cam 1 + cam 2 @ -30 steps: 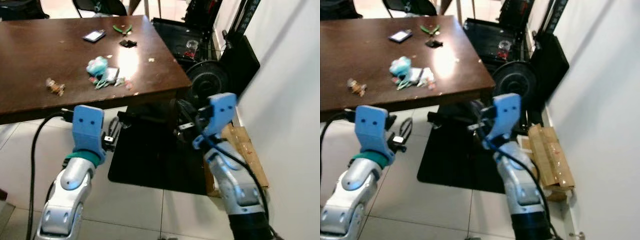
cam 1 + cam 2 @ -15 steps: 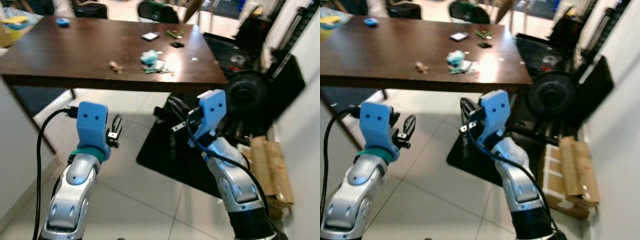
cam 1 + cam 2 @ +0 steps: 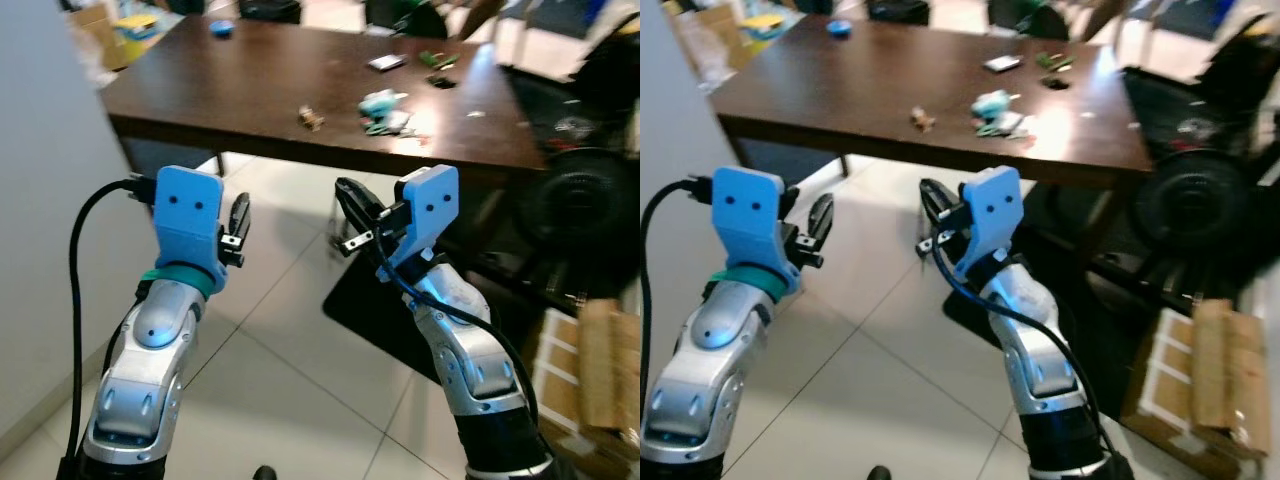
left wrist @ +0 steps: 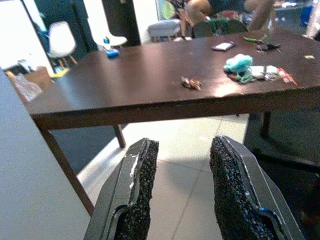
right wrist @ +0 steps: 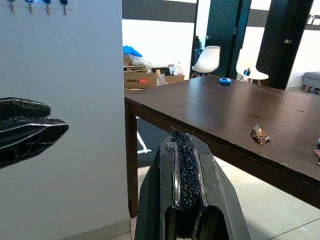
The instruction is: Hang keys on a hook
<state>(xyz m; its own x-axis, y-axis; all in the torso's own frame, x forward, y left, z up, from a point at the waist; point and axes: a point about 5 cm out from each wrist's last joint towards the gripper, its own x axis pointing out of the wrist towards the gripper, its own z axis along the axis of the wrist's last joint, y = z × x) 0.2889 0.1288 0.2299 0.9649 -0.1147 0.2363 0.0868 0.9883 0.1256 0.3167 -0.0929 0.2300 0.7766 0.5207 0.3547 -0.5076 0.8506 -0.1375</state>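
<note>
I count one dark brown table point(image 3: 250, 70) ahead of me, and on it one small brownish bunch point(image 3: 311, 118) that may be the keys, though I cannot make it out for sure, one teal lump among a small clutter point(image 3: 385, 108), one flat phone-like thing point(image 3: 386, 63), one green-handled tool point(image 3: 438, 59) and one blue object point(image 3: 221, 27) toward the far corner. High on the grey wall point(image 5: 60, 100) beside me I see four small hooks point(image 5: 36, 5) in a row, with what look like blue tips. My left gripper point(image 3: 238, 222) is raised in front of me over the pale tiled floor point(image 3: 270, 330), its two fingers point(image 4: 140, 185) set moderately apart with nothing between them. My right gripper point(image 3: 352, 205) is also raised, just short of the table's near edge, and its fingers are spread wide open and hold nothing that I can see. There is open floor between me and the table, with the wall close on my left. To my right a black mat point(image 3: 400, 310), a round black wheel-like thing point(image 3: 585, 205) and a flattened cardboard box point(image 3: 600, 370) crowd the floor. White chairs point(image 4: 62, 37) stand beyond the table.
</note>
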